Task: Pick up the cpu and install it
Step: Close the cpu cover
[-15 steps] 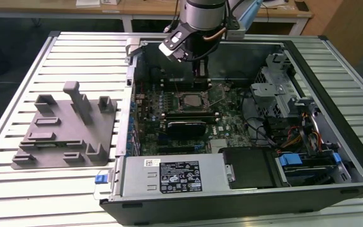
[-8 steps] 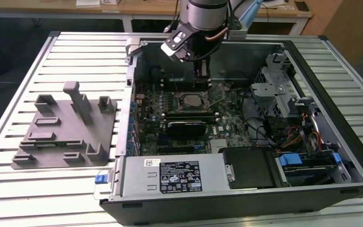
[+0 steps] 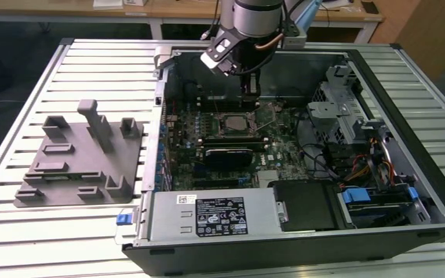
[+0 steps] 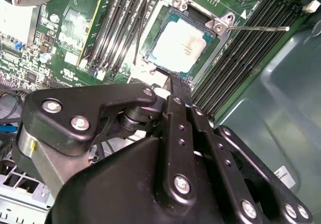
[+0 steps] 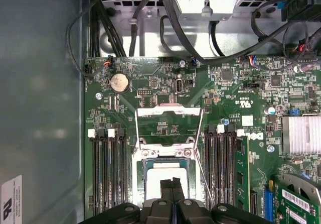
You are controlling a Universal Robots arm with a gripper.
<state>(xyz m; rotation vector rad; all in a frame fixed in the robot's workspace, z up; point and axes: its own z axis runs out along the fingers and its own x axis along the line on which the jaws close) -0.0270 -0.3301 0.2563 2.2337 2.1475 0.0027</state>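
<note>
The cpu [image 4: 179, 42], a pale silvery square, lies flat inside the black-framed socket on the green motherboard [image 3: 207, 124]. It also shows in the exterior view, cpu [image 3: 235, 121], and in the first wrist view, cpu [image 5: 155, 176], partly behind the fingers. My gripper [image 3: 250, 99] hangs inside the open computer case above the socket's far edge. Its two black fingers are pressed together, gripper [image 5: 173, 184], gripper [image 4: 174, 82], with nothing between them. The tips stand well above the board, clear of the chip.
The socket's metal load plate [image 5: 168, 112] is flipped open and its thin lever [image 4: 256, 28] sticks out sideways. Memory slots [image 5: 108, 174] flank the socket. A grey fixture block [image 3: 76, 156] sits on the slatted table at the exterior view's left. Drive cage [image 3: 346, 116] and cables crowd the right.
</note>
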